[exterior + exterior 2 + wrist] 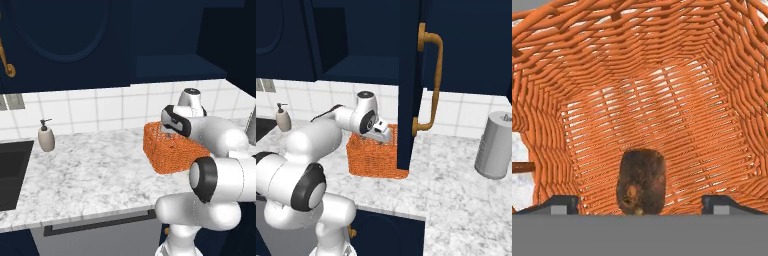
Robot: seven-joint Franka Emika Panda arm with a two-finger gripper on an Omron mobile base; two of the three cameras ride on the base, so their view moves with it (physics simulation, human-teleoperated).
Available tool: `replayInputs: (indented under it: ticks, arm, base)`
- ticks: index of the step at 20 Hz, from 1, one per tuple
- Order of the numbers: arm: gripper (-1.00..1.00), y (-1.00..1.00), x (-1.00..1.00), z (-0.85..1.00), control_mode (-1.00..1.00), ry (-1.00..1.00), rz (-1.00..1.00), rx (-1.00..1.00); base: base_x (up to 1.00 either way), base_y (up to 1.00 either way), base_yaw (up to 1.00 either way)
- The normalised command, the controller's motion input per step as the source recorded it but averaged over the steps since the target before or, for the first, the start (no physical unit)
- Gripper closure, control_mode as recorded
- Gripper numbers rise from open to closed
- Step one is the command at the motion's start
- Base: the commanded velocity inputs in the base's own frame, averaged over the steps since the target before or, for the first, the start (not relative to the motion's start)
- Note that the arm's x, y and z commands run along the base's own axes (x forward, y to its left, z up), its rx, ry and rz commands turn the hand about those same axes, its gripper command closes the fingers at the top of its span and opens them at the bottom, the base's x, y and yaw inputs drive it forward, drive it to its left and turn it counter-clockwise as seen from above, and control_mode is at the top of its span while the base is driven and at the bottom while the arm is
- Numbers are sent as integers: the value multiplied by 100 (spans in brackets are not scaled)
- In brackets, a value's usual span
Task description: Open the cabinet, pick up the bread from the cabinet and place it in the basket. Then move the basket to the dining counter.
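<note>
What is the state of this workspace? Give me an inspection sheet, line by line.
Surface: white-grey marble worktop with a white-tile wall behind and a black sink at its left end.
Job's things: orange basket stands on the worktop; dark bread sits low inside it; cabinet above, its door swung open.
Clutter: soap dispenser by the sink; grey cylindrical canister to the right.
Hand: hand reaches down into the basket, fingers spread either side of the bread, not clamping it.
Cables: nothing seen.
Surroundings: grey drawer front below the worktop; brass door handle.
</note>
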Motion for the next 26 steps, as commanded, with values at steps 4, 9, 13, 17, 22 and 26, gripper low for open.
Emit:
replayInputs:
  ticks: [4,9,13,17,22,26]
  arm:
    - [-100,17,-68,34,-100,-2,10,-4]
    - [-100,46,-29,38,-100,0,30,-11]
    - [-100,36,-16,9,-100,0,33,-6]
    - [-100,39,-5,0,-100,0,22,0]
    - [-100,47,15,-4,-100,12,9,-2]
    - [-100,8,58,-27,-100,24,3,-5]
  base:
    - [0,0,0]
    - [0,0,0]
    - [0,0,0]
    - [0,0,0]
    - [0,0,0]
    - [0,0,0]
